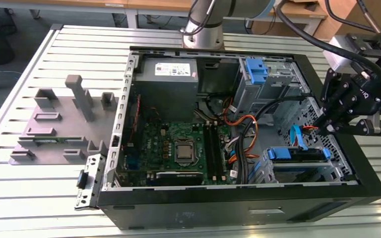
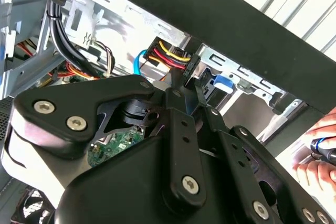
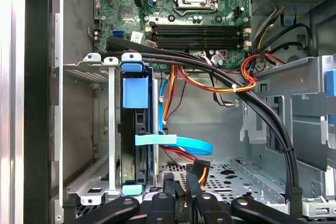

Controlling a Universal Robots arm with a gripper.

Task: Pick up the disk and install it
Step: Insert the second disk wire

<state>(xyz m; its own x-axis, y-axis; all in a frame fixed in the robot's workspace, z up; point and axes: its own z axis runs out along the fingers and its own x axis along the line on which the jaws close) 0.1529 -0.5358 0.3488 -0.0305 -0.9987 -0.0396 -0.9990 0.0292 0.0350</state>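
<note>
While over case | arm tilts beside disk

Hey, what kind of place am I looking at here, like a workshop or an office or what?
Most likely a robotics lab or test bench for computer assembly. An opened desktop computer case lies on a slatted aluminium table, a grey parts fixture sits beside it, and a robot arm's gripper hangs over the case's drive bays.

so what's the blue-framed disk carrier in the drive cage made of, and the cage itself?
Blue-framed disk carrier: looks like moulded plastic, matte, uniformly coloured. Silver drive cage: apparently bare sheet metal, dull grey sheen, folded edges, punched holes. Black gripper hangs beside it.
</note>
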